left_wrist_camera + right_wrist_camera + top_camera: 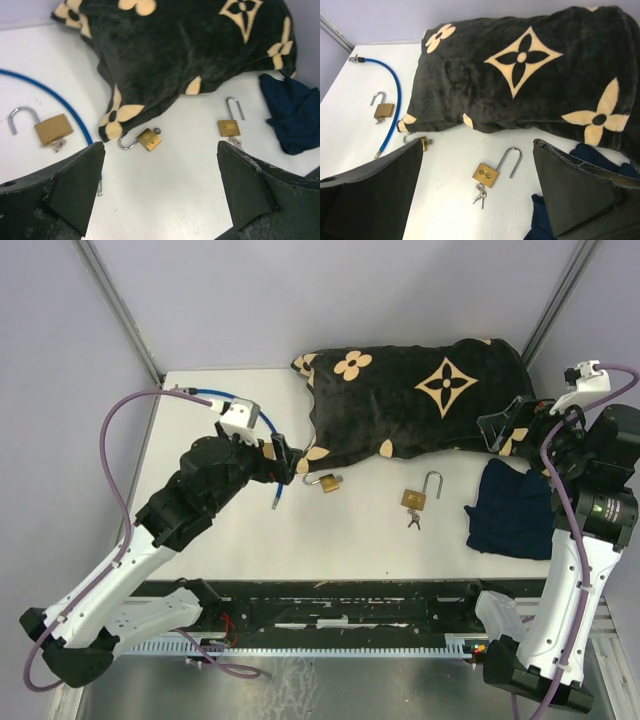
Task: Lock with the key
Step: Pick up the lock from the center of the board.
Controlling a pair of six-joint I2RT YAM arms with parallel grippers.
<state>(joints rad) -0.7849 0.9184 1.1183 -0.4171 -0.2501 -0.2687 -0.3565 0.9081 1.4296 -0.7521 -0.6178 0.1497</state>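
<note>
Since the left gripper (pixel 283 460) and right gripper (pixel 503 428) both sit spread wide, empty, I'd pin the keyed padlock (pixel 414 499) mid-table near the navy cloth (pixel 512 510), press its shackle (pixel 437 483) shut, then turn the keys (pixel 413 521).

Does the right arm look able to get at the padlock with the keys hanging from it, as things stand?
Probably yes. The padlock lies on bare table, apart from the pillow and the blue cloth, with nothing over it, and the right gripper is open, facing it.
</note>
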